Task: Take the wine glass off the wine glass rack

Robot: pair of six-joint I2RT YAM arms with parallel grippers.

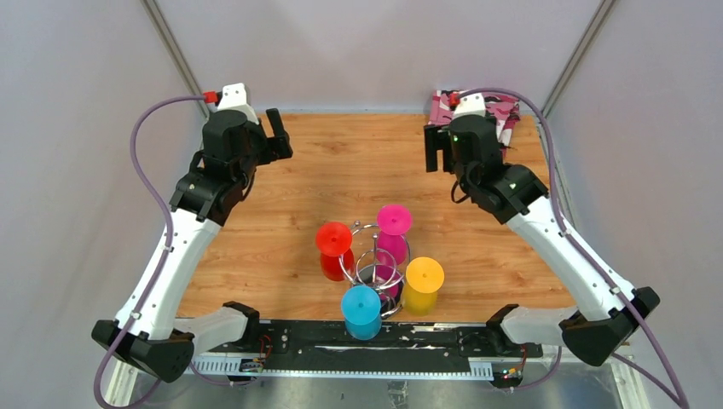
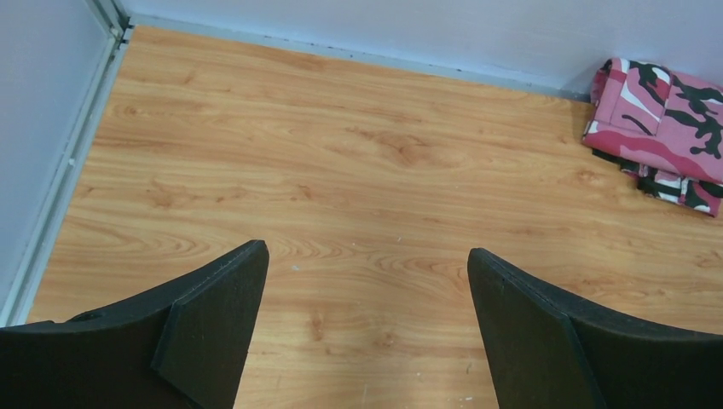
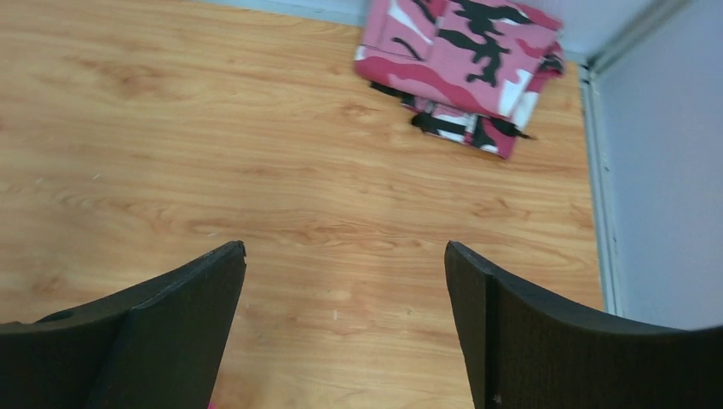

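Observation:
The chrome wire wine glass rack (image 1: 375,260) stands near the table's front middle. Four coloured glasses hang upside down on it: red (image 1: 334,249), magenta (image 1: 394,230), yellow (image 1: 422,285) and blue (image 1: 361,310). My left gripper (image 1: 274,135) is open and empty at the back left, far from the rack. My right gripper (image 1: 436,148) is open and empty at the back right. Each wrist view shows only bare wood between the spread fingers (image 2: 213,324) (image 3: 179,328); the rack is out of those views.
A folded pink camouflage cloth (image 1: 490,109) lies in the back right corner, also in the left wrist view (image 2: 661,123) and right wrist view (image 3: 465,64). Grey walls enclose the wooden table (image 1: 341,170) on three sides. A black rail (image 1: 358,336) runs along the front edge.

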